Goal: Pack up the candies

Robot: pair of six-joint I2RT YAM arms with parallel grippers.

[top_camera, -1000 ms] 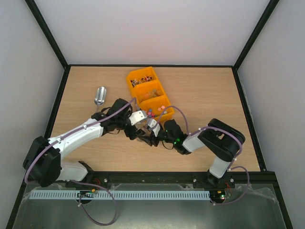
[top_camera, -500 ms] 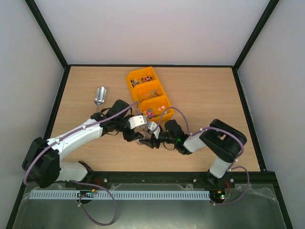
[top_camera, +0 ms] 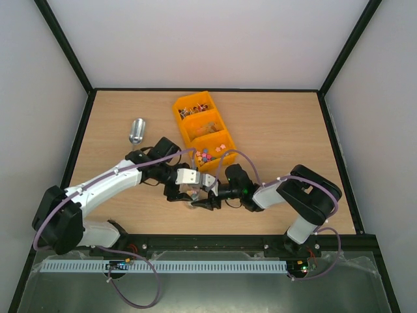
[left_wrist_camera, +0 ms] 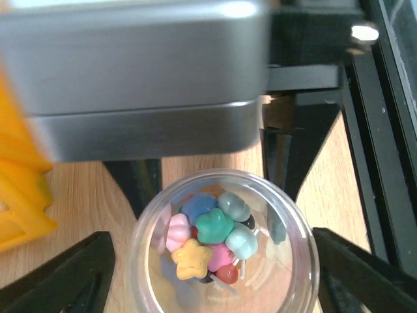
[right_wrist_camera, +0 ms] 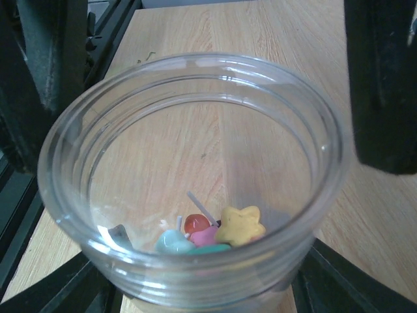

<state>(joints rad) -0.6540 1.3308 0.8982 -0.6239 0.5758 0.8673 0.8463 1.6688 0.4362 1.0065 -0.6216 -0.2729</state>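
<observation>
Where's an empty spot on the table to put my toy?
Bare wood lies between the orange tray and the table's right edge, and far-left behind the scoop. Crowded: the front middle, where the left arm and right arm meet around the jar.

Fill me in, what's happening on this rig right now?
The right hand grips a clear jar just in front of the orange bin. The left hand hangs over the jar's mouth, fingers spread either side. A few candies sit at the jar's bottom, and more lie in the bin. The metal scoop lies off to the left.
</observation>
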